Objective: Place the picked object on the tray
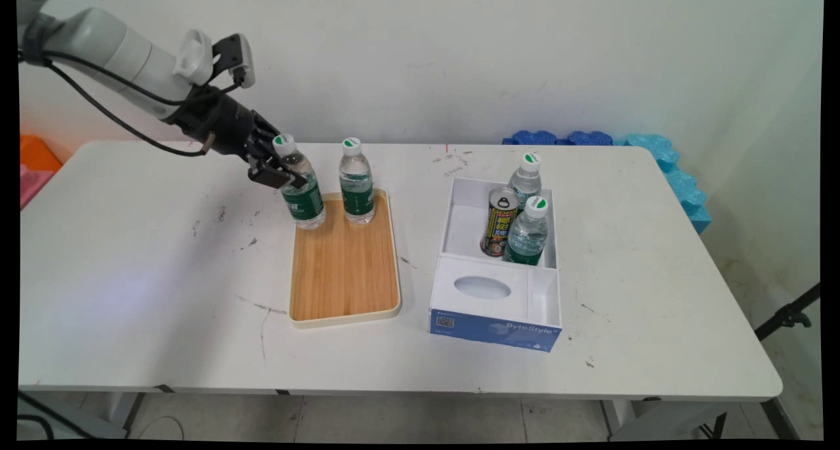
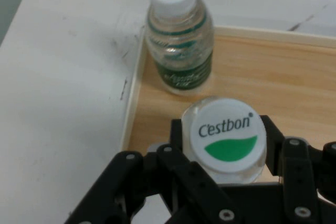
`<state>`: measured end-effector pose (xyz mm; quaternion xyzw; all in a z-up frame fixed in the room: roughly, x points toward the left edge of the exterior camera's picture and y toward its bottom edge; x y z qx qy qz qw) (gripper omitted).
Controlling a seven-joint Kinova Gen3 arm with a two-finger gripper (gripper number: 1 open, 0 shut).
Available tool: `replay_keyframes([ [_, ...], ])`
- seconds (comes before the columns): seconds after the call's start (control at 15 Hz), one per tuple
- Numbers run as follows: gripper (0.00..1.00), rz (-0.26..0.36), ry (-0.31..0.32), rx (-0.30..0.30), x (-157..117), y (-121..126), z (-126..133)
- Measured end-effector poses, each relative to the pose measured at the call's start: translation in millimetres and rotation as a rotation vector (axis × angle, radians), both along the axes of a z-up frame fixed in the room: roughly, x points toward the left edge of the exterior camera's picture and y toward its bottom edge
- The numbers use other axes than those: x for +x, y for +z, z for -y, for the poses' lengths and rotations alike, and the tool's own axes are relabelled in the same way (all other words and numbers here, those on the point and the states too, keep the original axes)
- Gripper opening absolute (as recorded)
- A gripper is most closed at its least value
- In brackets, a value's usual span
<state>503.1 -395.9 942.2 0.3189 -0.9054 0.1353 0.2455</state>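
A clear plastic water bottle [image 1: 301, 189] with a white cap and a green label is clasped just below its neck by the black gripper [image 1: 279, 171], whose fingers are closed against its sides. The bottle is held nearly upright, its long axis tilted slightly with the cap leaning toward the table's far left, at the far left corner of a wooden tray [image 1: 344, 266]. Whether its base is touching the tray cannot be told. In the hand view the round cap [image 2: 227, 134] is seen from above, printed "C'estbon" over a green leaf shape.

A second bottle [image 1: 356, 182] of the same kind is stood upright on the tray's far edge, just beside the first, and the same cap print can be partly read on it. The tray is rectangular, with pale wood grain, a cream rim and rounded corners, and is laid near the middle of the white table [image 1: 131, 292], whose smooth top is scuffed with dark marks.

To the right of the tray a white cardboard box [image 1: 499, 286] with a blue front lettered "ByteStyle" is placed. Two more bottles [image 1: 527, 230] and a yellow-and-black can [image 1: 500, 222] are held upright in its far compartment; an oval opening is cut in its near part.
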Motion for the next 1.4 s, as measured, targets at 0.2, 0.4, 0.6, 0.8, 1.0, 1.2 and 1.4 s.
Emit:
replay_keyframes([
  [0.2, 0.0, -0.012, 0.021, -0.003, 8.8, -13.8, 5.4],
  [0.4, 0.0, -0.027, 0.03, -0.011, 11.6, -25.0, 14.1],
  [0.6, 0.0, -0.035, 0.037, -0.015, 11.9, -32.7, 21.5],
  [0.8, 0.0, -0.035, 0.042, -0.015, 12.3, -40.6, 27.7],
  [1.0, 0.0, -0.031, 0.049, -0.011, 14.4, -48.1, 31.2],
  [1.2, 1.0, -0.027, 0.051, -0.005, 16.0, -54.1, 32.3],
  [1.4, 1.0, -0.025, 0.05, -0.002, 16.4, -57.7, 32.9],
])
